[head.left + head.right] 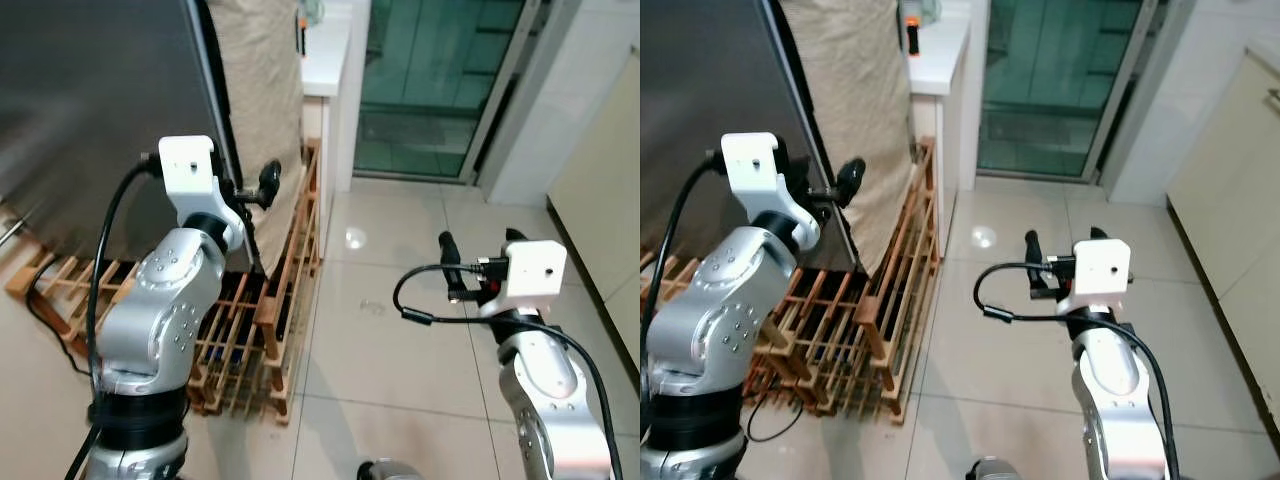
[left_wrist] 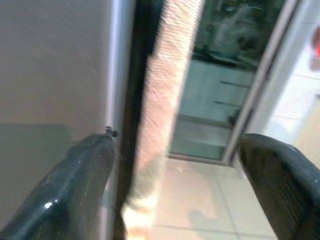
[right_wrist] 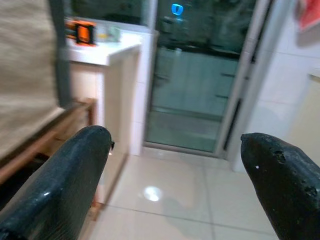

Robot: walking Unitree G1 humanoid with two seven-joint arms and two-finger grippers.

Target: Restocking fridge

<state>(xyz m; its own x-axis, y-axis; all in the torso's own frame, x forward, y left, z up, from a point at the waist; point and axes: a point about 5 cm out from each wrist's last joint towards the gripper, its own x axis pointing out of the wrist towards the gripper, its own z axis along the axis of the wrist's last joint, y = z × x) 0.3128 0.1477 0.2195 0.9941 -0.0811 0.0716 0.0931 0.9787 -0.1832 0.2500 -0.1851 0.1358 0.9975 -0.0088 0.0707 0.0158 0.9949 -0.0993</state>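
Note:
The fridge's dark grey door stands at the left, its right edge running upright. My left gripper is raised at that edge and open. In the left wrist view its two black fingers stand wide apart, with the door's edge and the dark gap beside it between them, close to one finger. My right gripper hovers open over the tiled floor to the right, holding nothing, its fingers spread and pointing towards the glass door.
A beige woven cloth hangs right beside the fridge. A wooden slatted rack lies on the floor under it. Behind stand a white counter with an orange object, a green glass door and a cream cabinet at the right.

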